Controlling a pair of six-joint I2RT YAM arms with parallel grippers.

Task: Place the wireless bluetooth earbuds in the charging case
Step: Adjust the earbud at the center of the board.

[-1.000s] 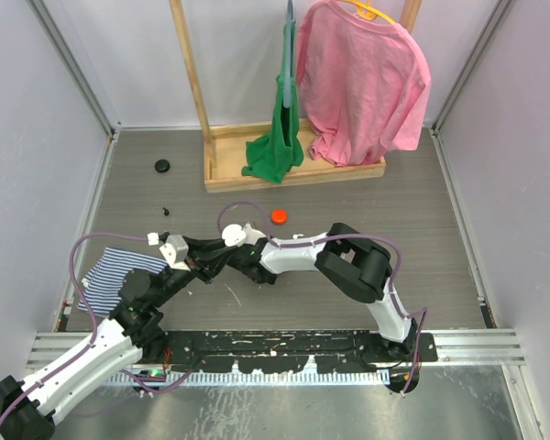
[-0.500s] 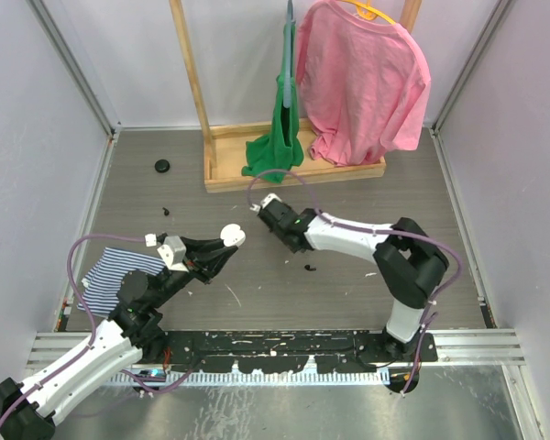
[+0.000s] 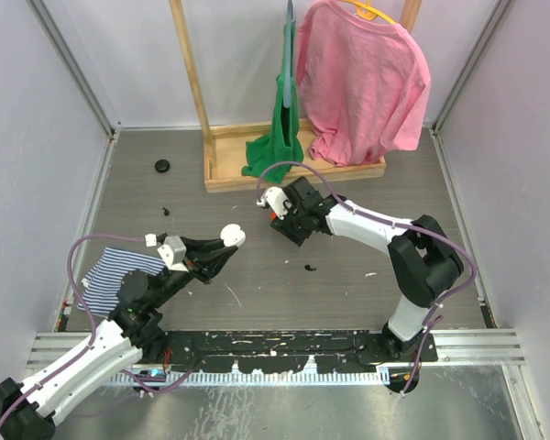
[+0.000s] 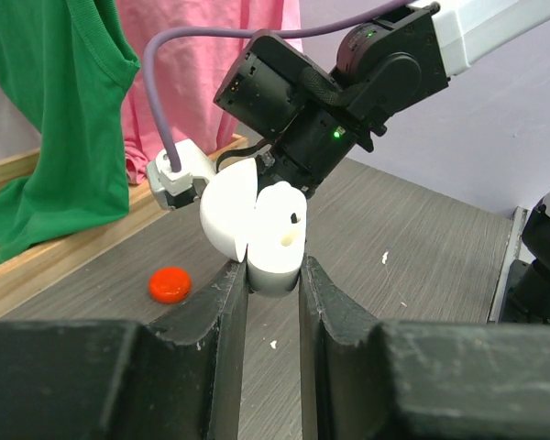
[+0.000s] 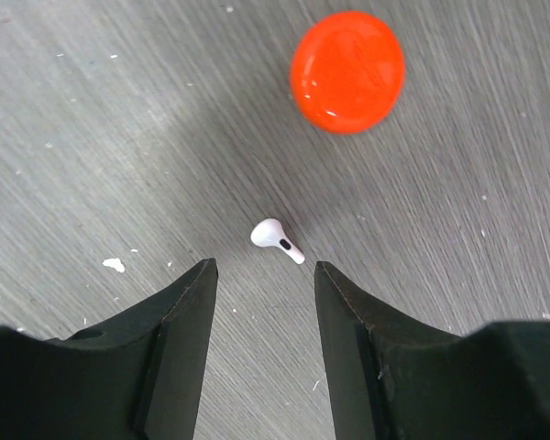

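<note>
**Earbud loose on desk, charging case held open for it**

Lies flat on the desk just beside the red disc, close but not touching, stem slanting off to one side. Sits in open view with bare desk all round, so easy to reach from above.

Kept lifted clear of the desk on the left arm's side of the red disc, near it but apart: the charging case, lid hinged back and mouth turned up and outward. Presumably held this way to offer a steady, open target, so that dropping a bud in needs no second grip. Cannot tell from here about any bud already seated inside; just a small dark slot visible near the rim.

Left claw: pinched narrow on the lower body of the charging case, both fingers pressed flat to its sides. Holds that and nothing else.

Right claw: hangs right over the earbud, on the near side of the red disc in the wrist view. Stands partway apart, with the bud visible in the gap just ahead of the tips. Touches nothing, carries nothing. Looks wide enough for so small a bud, and seems lined up for a straight descent and pinch. Risks nudging the bud toward the red disc if lowered off-centre.
</note>
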